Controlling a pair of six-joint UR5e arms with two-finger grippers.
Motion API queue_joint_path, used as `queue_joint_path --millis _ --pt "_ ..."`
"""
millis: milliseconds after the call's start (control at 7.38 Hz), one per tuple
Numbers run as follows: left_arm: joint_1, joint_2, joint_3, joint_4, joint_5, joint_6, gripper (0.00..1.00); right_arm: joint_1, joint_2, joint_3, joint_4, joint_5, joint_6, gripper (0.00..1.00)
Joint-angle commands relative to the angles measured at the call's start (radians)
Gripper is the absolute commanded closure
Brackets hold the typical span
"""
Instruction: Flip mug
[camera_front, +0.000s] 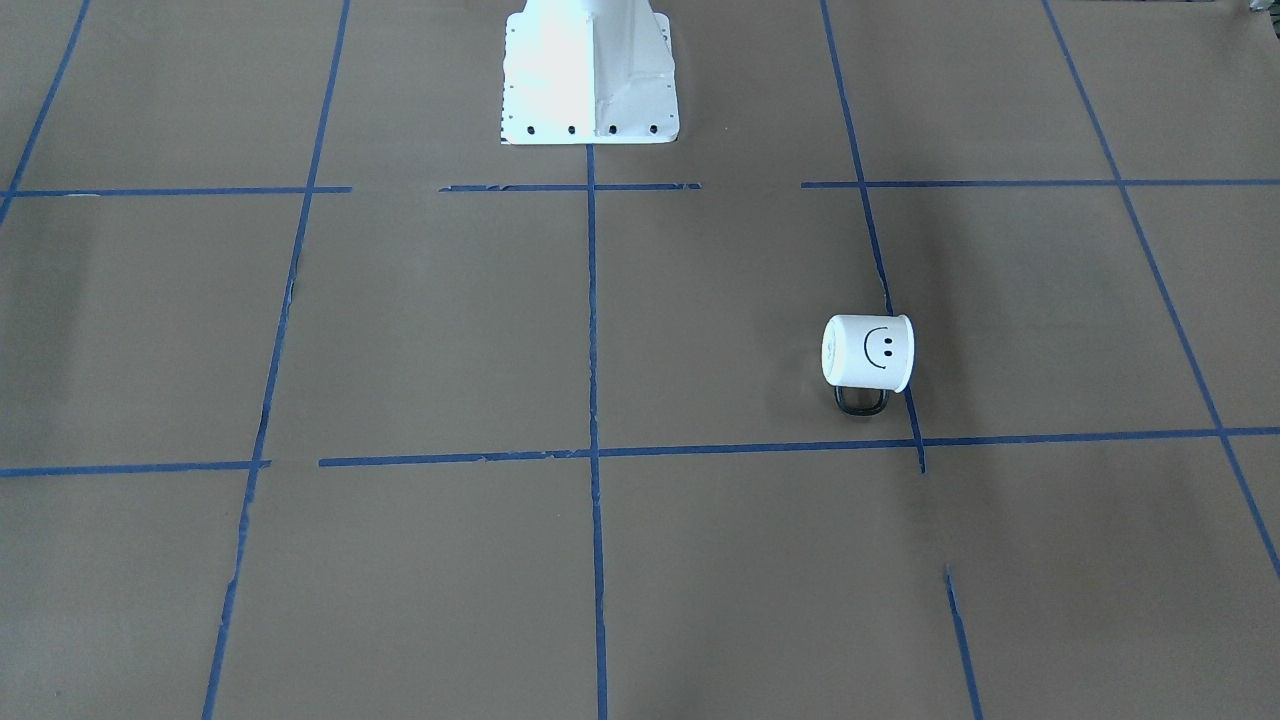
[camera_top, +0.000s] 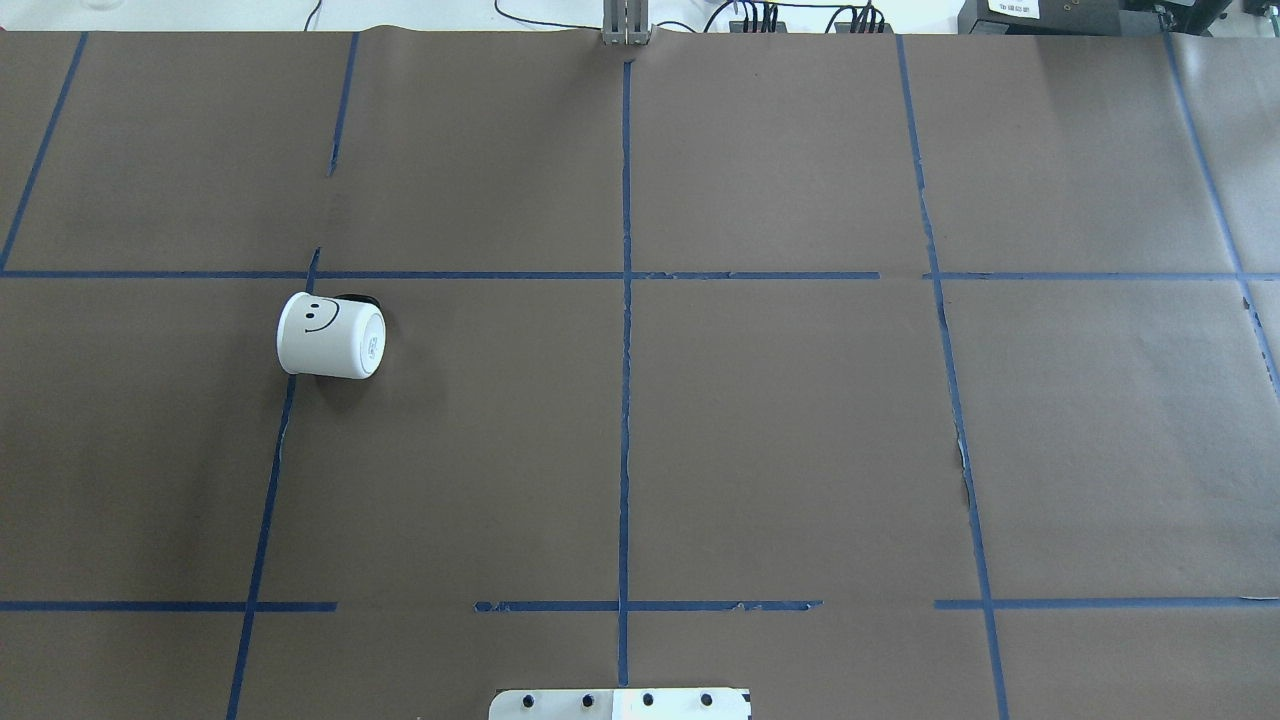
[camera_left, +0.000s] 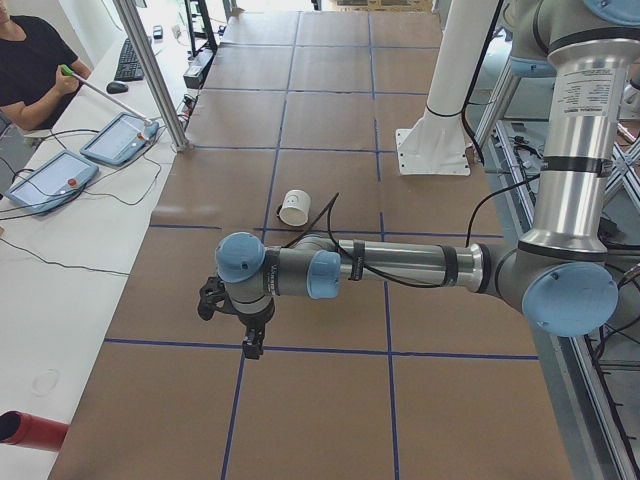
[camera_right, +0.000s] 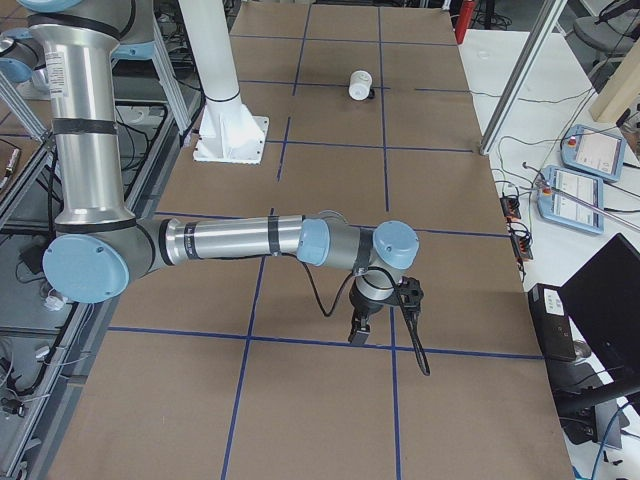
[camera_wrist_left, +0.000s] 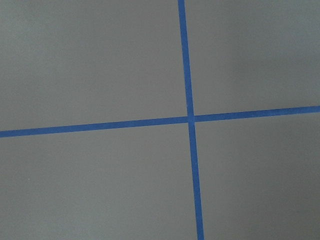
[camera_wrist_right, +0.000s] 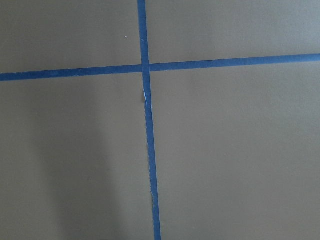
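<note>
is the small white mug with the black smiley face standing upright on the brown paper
No, the small white smiley mug lies on its side, with its dark loop handle sticking out sideways.

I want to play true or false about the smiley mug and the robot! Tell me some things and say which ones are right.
The mug lies on its side. True.
It has a smiley face on it. True.
An end effector is holding it. False: the left end effector and the right end effector both hang far from it, and nothing touches it.
It is on the robot's right half of the table. False: it is on the left half.
Blue tape lines cross the table. True.
</note>
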Motion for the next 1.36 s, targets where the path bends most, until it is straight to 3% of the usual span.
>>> queue_joint_path --millis 0,271,407,949,1085,1220 --pt "0.002 -0.011 -0.004 -0.003 -0.004 -0.012 0.00 0.000 0.001 0.000 0.000 0.000 0.000 0.00" --pt "0.024 -0.066 -0.002 -0.079 -0.006 -0.011 0.00 0.000 -0.001 0.000 0.000 0.000 0.000 0.00" --pt "0.085 -0.069 0.002 -0.223 -0.006 -0.027 0.00 0.000 0.001 0.000 0.000 0.000 0.000 0.00" --pt "0.263 -0.075 0.005 -0.592 0.002 -0.400 0.00 0.000 -0.001 0.000 0.000 0.000 0.000 0.00" --pt "0.304 -0.075 0.048 -0.696 0.002 -0.420 0.00 0.000 0.001 0.000 0.000 0.000 0.000 0.00" --pt "0.327 -0.078 0.064 -0.805 0.000 -0.555 0.00 0.000 0.001 0.000 0.000 0.000 0.000 0.00"
